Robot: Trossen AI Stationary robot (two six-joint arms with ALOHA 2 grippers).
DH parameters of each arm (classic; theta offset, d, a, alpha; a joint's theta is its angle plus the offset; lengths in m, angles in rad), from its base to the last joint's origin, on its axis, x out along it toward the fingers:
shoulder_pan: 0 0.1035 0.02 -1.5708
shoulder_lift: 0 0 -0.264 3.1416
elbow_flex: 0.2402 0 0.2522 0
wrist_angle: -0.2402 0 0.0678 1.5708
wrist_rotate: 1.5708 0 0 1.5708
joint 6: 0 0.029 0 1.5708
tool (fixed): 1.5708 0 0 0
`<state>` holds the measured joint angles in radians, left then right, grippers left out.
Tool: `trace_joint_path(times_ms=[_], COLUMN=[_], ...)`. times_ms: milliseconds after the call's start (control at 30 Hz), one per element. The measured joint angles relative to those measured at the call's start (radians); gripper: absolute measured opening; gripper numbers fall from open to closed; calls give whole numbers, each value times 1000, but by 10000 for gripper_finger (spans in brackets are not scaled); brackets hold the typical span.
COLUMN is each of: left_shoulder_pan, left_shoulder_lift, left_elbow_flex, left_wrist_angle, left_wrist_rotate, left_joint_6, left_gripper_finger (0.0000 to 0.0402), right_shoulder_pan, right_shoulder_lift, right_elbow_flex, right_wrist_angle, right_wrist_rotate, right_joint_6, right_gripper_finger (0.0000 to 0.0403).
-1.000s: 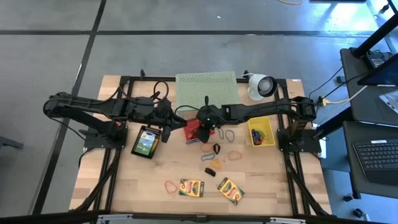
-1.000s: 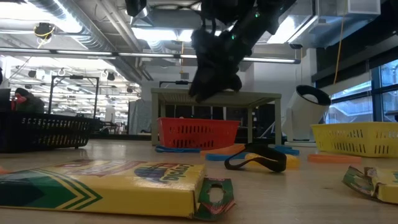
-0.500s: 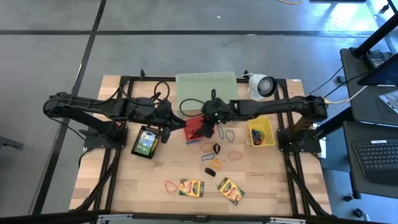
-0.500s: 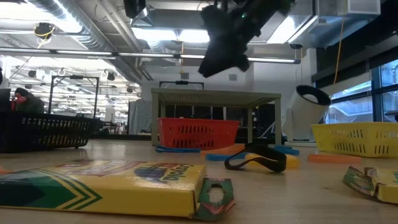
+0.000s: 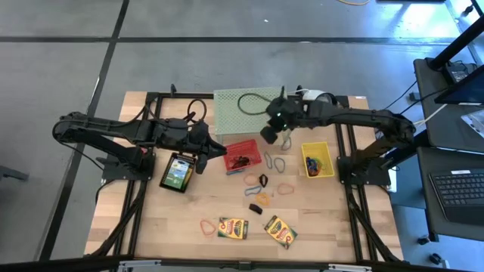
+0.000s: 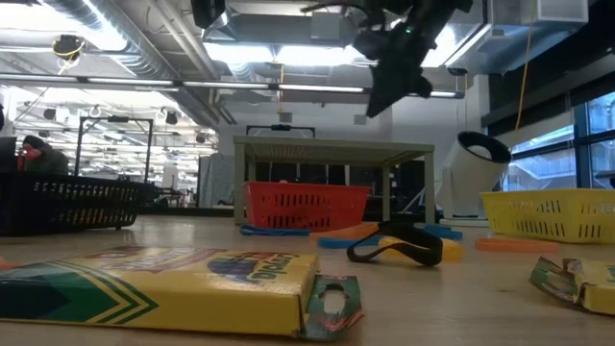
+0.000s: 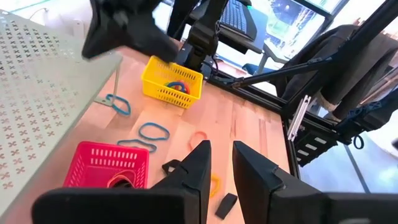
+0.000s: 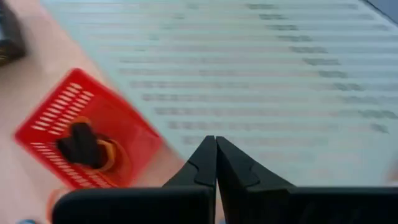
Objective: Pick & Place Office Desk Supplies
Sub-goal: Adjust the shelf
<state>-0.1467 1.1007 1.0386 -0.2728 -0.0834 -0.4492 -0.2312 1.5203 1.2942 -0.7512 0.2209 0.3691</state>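
Observation:
My right gripper (image 5: 268, 136) hangs shut and empty high over the table, between the pale mesh stand (image 5: 251, 106) and the red basket (image 5: 243, 156); its fingers meet in the wrist view (image 8: 216, 155). The basket holds a dark clip on something orange (image 8: 84, 146). My left gripper (image 7: 221, 163) waits left of the basket, slightly open, nothing between its fingers. Two crayon boxes (image 5: 233, 227) (image 5: 280, 231) lie flat near the front edge, and a thing with a coloured picture (image 5: 178, 172) lies in a dark tray. Rubber bands (image 5: 286, 189) (image 5: 208, 225) and clips (image 5: 263, 180) (image 5: 256, 208) lie loose on the wood.
A yellow basket (image 5: 318, 160) with coloured bands stands at the right. A white round device (image 5: 318, 103) stands at the far right beside the mesh stand. Black frame rails (image 5: 144, 189) run along both sides of the table.
My right gripper has risen from just above the red basket and gone toward the table's far right, tipping up as it climbed. The basket and the loose supplies have stayed where they were.

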Motion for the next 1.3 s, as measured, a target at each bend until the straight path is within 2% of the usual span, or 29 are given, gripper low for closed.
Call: trace_joint_path(times_ms=[200,467,633,733,1033,1300], left_shoulder_pan=[0,0,0,0,0,0], left_shoulder_lift=[0,0,0,0,0,0], left_elbow_flex=[0,0,0,0,0,0], left_wrist_angle=[-1,-1,-1,-1,-1,-1], left_wrist_rotate=[0,6,6,6,6,6], left_joint_6=[0,0,0,0,0,0], left_gripper_finger=[61,61,61,61,61,61], right_shoulder_pan=[-111,-230,-306,-343,-408,-412], right_shoulder_lift=[-18,-18,-18,-19,-19,15], right_elbow_flex=[0,0,0,0,0,-1], right_wrist_angle=[-172,-212,-238,-244,-284,-302], right_wrist_rotate=[-8,-96,-209,-237,-264,-261], right_joint_6=[-26,-73,-89,-86,-89,-103], right_gripper_finger=[2,1,1,1,0,0])
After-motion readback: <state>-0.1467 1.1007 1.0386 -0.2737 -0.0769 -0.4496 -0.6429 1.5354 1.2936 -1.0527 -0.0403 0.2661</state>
